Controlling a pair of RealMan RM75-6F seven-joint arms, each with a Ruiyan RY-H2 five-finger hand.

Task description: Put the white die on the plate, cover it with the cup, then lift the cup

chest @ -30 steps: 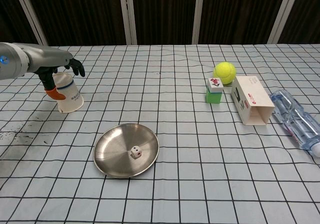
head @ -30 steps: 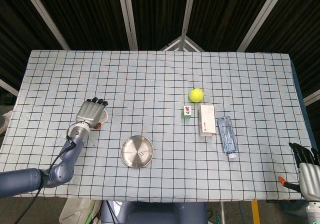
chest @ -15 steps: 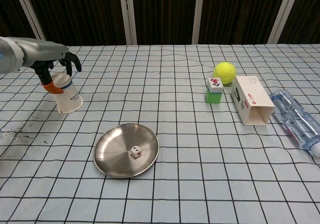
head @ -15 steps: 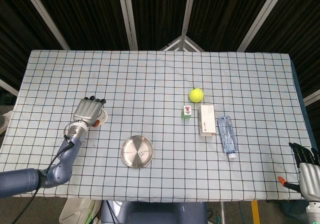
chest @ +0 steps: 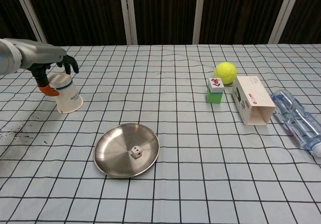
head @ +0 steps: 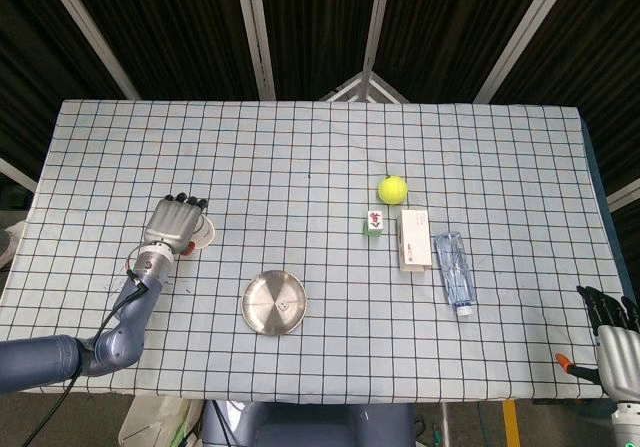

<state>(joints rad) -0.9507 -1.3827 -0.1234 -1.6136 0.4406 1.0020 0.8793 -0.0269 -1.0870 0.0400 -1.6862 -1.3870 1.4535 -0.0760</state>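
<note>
1. Shifted slightly leftward with the left hand [chest: 50,73]: cup [chest: 65,93], inverted, tilted, rim touching tabletop [chest: 200,149].
2. Gripped near cup base; still held.
3. Noted white die [chest: 135,152] uncovered on plate [chest: 108,156].
4. Hung open off-table: right hand [head: 612,332].

A desk [head: 300,147] fills most of both views, covered with a white cloth [chest: 190,184] printed in a dark square grid. Behind it stands a dark wall of vertical slats [chest: 160,13], crossed by pale metal beams [head: 255,27] that slant in the head view. Light falls evenly across the cloth.
</note>
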